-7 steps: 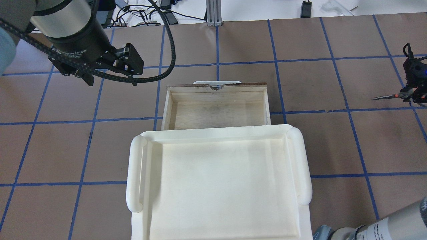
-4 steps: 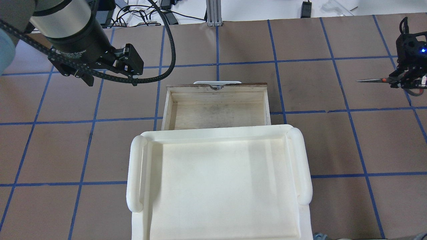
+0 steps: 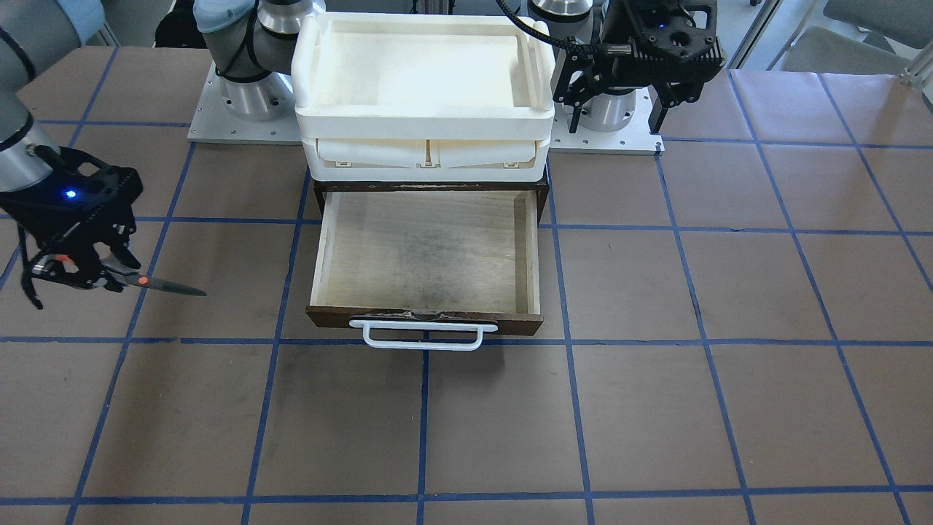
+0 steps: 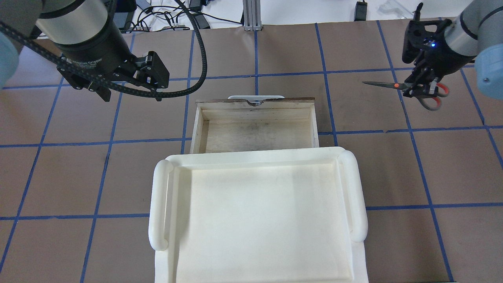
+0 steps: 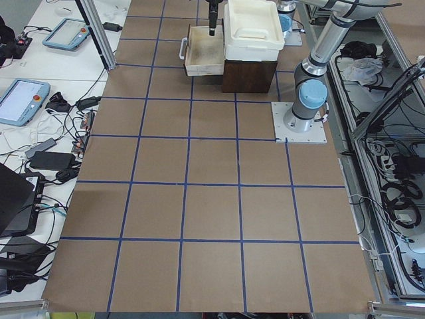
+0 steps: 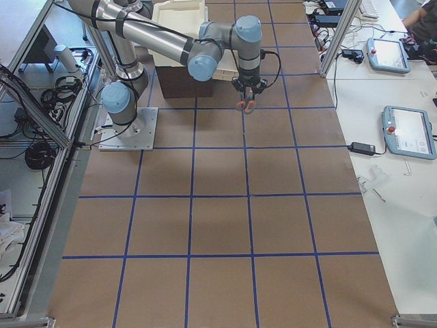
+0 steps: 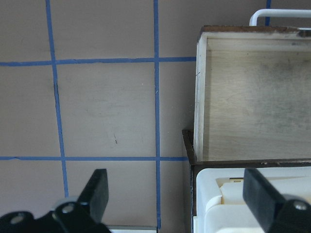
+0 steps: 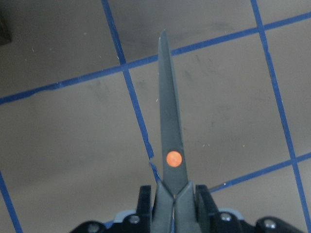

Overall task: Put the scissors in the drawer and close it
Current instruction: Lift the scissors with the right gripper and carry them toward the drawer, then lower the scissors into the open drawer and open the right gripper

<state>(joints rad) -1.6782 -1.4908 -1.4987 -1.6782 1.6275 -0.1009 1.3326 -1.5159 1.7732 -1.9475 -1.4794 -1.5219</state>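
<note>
The scissors (image 4: 395, 85), with grey blades and an orange pivot dot, hang above the table to the right of the drawer, blades pointing toward it. My right gripper (image 4: 420, 88) is shut on the scissors near the handles; this also shows in the front view (image 3: 87, 273) and the right wrist view (image 8: 172, 199). The wooden drawer (image 4: 255, 135) is pulled open and empty, its white bar handle (image 3: 423, 335) at the far side. My left gripper (image 4: 131, 92) is open and empty, above the table left of the drawer.
A cream-white tray unit (image 4: 161, 204) sits on top of the dark cabinet, over the back of the drawer. Brown table with blue tape grid (image 4: 393, 169) lies all around. Cables and an aluminium post (image 4: 251, 15) are beyond the far edge.
My right gripper has carried the scissors farther from the robot and leftward toward the drawer. The left arm and the drawer have not moved.
</note>
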